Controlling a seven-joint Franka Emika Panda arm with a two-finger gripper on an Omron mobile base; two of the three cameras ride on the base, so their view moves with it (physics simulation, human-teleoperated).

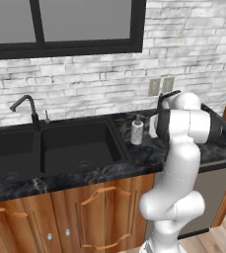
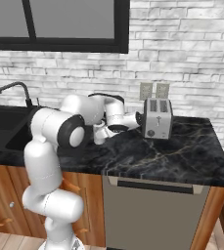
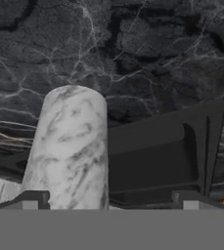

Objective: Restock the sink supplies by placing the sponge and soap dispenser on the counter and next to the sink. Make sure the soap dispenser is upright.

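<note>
The soap dispenser [image 1: 136, 131], a pale marbled bottle with a dark pump top, stands upright on the black marble counter [image 1: 149, 153], just right of the sink [image 1: 60, 148]. In the hand view its body [image 3: 69, 146] rises between my gripper's [image 3: 111, 200] open fingers, close to the left fingertip [image 3: 34, 197] and well apart from the other. My hand reaches in level from the dispenser's right side, partly hidden behind the arm in both base views. The sponge is out of view.
A black gooseneck faucet [image 1: 28, 108] stands behind the sink. A silver toaster [image 2: 157, 118] sits at the back of the counter, right of my hand, below two wall outlets [image 2: 153, 91]. The brick wall runs along the back.
</note>
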